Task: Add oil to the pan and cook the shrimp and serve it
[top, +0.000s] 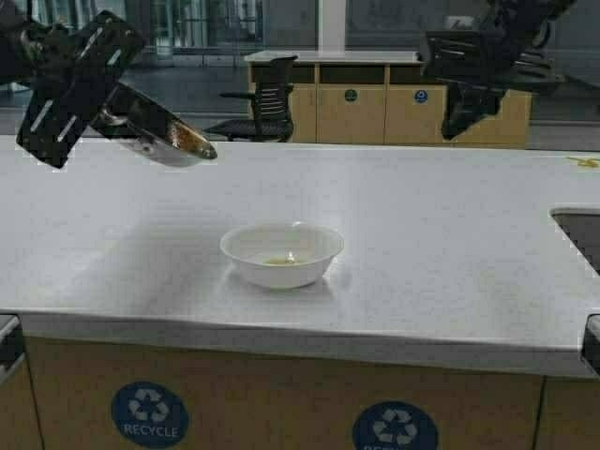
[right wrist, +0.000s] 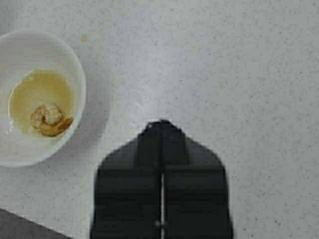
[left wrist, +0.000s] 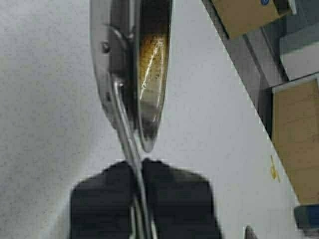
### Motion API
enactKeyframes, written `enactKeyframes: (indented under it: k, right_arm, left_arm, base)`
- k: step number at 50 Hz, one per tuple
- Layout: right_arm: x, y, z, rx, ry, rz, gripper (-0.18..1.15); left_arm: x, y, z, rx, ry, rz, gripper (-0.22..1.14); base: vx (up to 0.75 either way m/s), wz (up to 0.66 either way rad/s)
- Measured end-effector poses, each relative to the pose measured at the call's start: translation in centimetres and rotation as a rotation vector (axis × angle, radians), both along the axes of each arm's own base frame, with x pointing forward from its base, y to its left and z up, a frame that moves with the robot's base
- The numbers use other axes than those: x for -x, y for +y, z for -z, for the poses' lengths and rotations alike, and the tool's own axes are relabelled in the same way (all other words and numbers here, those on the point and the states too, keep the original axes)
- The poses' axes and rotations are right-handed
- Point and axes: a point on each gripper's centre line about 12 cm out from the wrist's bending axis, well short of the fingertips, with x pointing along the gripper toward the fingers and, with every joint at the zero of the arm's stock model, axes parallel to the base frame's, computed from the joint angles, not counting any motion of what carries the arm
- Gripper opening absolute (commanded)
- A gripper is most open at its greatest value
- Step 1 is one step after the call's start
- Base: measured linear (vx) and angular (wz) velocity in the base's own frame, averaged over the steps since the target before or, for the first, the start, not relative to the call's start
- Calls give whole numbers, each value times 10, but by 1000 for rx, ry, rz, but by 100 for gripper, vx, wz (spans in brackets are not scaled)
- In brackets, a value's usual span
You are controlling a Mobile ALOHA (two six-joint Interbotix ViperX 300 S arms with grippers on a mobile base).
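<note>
**Shrimp in the bowl, pan hanging in the air**

The left end effector (left wrist: 137, 172) is gripping the pan (top: 159, 131) by its thin metal handle, fingers clamped together on it, and it is holding the pan tilted in the air, up and to the left of the bowl (top: 281, 253). The pan's stained inside is showing an oily sheen, with nothing solid that I can make out in it.

The shrimp (right wrist: 50, 119) is lying at the bottom of the bowl, curled and browned, in a shallow pool of yellowish oil. The bowl is sitting on the surface (top: 450, 253), roughly at its middle. By the look of it, the serving step is as good as done.

The right end effector (right wrist: 162, 144) is hanging empty above the surface to the right of the bowl, its fingers pressed together with only a hairline seam between them.

On handling: the pan is rigid steel and probably weighty for such a narrow handle, so a firm hold near the pan body is going to resist twisting best, and the oil film may be making things slick. The bowl looks hard and breakable; its rim is the natural place to take it. The shrimp is small, soft and oily, so it is likely to slip from a pinch, and tipping it out suits it better than plucking.
</note>
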Motion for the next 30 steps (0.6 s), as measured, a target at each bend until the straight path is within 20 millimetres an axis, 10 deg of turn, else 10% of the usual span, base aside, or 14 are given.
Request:
enactKeyframes:
  k: [30]
  right_arm:
    - [0, 0, 0, 0, 0, -2, 6]
  left_arm:
    - [18, 8, 91, 207, 107, -59, 5]
  base:
    - [0, 0]
